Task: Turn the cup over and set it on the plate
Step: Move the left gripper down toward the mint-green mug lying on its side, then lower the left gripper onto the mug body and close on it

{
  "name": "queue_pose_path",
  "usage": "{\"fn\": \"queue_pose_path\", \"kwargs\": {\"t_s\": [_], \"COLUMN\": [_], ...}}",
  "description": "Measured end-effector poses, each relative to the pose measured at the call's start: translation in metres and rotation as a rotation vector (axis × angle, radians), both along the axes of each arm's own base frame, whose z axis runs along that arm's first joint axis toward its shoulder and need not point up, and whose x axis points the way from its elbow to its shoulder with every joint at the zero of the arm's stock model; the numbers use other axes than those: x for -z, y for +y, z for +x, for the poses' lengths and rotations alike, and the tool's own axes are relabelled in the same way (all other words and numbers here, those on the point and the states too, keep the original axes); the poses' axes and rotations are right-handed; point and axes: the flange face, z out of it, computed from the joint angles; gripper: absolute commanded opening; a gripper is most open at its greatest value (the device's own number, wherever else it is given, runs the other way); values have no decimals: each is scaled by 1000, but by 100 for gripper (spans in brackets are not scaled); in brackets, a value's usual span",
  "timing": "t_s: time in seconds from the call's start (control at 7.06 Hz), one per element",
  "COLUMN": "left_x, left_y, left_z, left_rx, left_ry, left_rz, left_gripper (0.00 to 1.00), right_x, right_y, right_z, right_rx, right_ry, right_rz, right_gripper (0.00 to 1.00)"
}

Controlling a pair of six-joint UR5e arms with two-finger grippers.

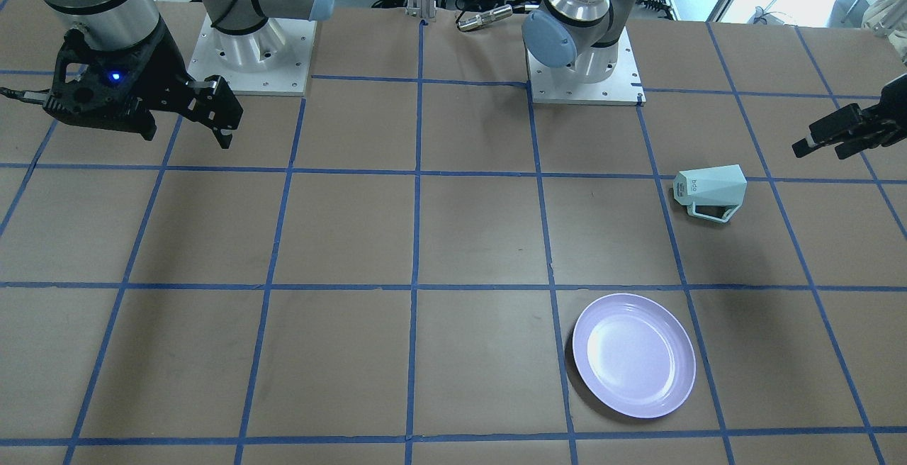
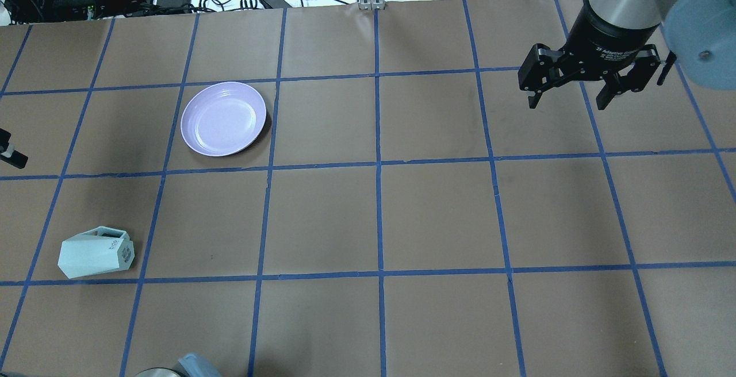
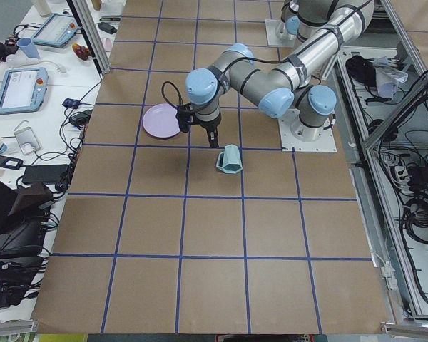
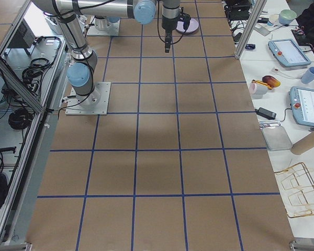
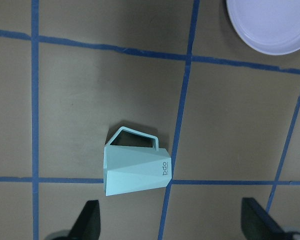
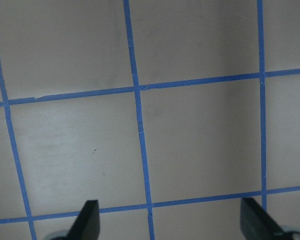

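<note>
You'll see the small mint-green faceted cup point(image 1: 711, 192) lying on its side on the brown paper surface point(image 1: 354, 231) with its blue tape grid. Its printed base faces the robot's right and its handle points away from the robot. The round, glossy lavender plate point(image 1: 633, 355) sits apart from it, farther out. The left pincer point(image 1: 820, 147) hovers near the cup, fingers spread wide, holding nothing. The right pincer point(image 2: 568, 98) hangs well away, fingers also apart.
</note>
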Motion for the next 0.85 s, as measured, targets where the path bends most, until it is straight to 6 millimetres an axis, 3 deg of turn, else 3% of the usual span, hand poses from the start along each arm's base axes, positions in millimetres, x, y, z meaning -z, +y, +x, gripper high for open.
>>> {"fn": "queue_pose_path", "kwargs": {"t_s": [0.28,0.85], "left_x": [40,125], "left_y": [14,27], "left_z": [31,63], "left_rx": [15,38], "left_ry": [81,221], "left_rz": [15,48], "left_gripper": [100,100], "right_x": [0,0], "right_y": [0,0], "right_z": [0,0], "right_rx": [0,0], "right_ry": [0,0], "right_rz": [0,0], "right_gripper": [100,100]}}
